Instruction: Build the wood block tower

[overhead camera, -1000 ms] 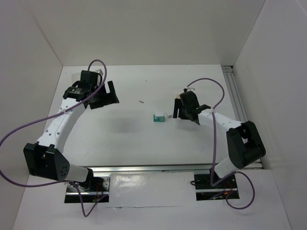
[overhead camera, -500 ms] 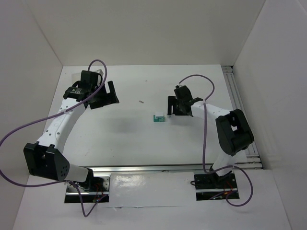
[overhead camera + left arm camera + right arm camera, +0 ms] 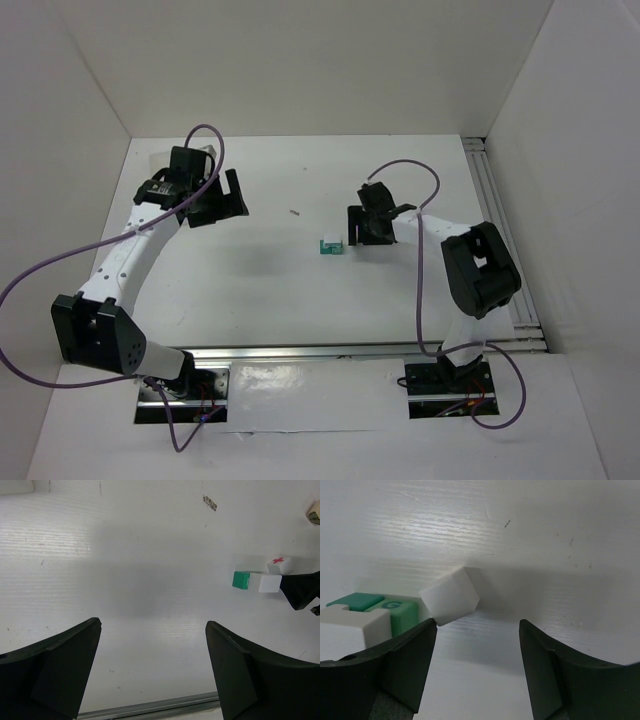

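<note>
- A white table (image 3: pixel 270 290) fills the floor of a white-walled box, and both arms reach over it from the near edge.
- The right pincer (image 3: pixel 477 629) is released. Its jaws stand apart low over the table with nothing between them.
- Just ahead of it, toward its left finger, lies the small white wooden cube (image 3: pixel 451 596), turned corner-on to the pincer. It is probably the cube that shows a red cross mark on top in the left wrist view. It touches neither finger.
- Further to that same left side sits the teal-green wooden cube (image 3: pixel 395 614), touching a plain white block (image 3: pixel 350 627). The white cube is just beside them; I cannot tell whether it touches.
- A tan round piece (image 3: pixel 315 514), likely the cylinder, is cut off at the edge of the left wrist view, beyond the cubes.
- The left pincer (image 3: pixel 154 626) is spread wide and empty. The blocks lie well ahead of it and to its right.
- Judgement: the right arm is far nearer. A cube has no long axis, so the offset decides the next move: forward and a little left, perhaps with a twist to meet flat faces, before closing.
</note>
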Available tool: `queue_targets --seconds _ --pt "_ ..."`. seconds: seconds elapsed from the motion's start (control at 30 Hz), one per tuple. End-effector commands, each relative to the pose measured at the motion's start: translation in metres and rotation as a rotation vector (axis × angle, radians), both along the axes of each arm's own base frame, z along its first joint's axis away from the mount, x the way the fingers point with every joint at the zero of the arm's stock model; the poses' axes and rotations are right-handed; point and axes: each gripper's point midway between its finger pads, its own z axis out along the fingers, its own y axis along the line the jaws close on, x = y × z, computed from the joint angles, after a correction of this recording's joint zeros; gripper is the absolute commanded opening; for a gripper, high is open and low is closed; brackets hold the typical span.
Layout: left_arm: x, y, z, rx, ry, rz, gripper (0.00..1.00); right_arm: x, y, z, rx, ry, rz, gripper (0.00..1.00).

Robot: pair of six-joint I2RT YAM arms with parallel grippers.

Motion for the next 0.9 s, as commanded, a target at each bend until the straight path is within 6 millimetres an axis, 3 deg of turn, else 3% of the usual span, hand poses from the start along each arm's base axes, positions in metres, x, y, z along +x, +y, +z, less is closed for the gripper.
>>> queue_targets --seconds 0.0,0.33,0.43,0.57,0.73,0.87 --pt "0.008 -0.002 0.014 -0.008 -0.041 0.006 0.99 0.008 -0.009 0.003 -0.081 -0.003 -0.027 0.74" --pt "0.009 -0.005 0.018 -0.01 -0.05 -0.003 0.99 0.022 -0.069 0.014 -0.129 -0.035 -0.285 0.72" --pt "0.009 -0.005 0.018 -0.01 -0.05 -0.003 0.99 0.032 -0.056 0.022 -0.054 -0.034 -0.262 0.72" --pt "0.008 -0.004 0.014 -0.001 -0.042 0.003 0.99 0.027 -0.028 0.031 0.045 -0.022 -0.131 0.72" --pt "0.008 -0.004 0.014 -0.001 -0.042 0.003 0.99 0.021 -0.009 0.045 0.081 -0.042 -0.068 0.75" --pt "0.008 -0.006 0.011 -0.009 -0.031 -0.005 0.99 0.023 -0.003 0.037 0.062 -0.037 -0.07 0.76"
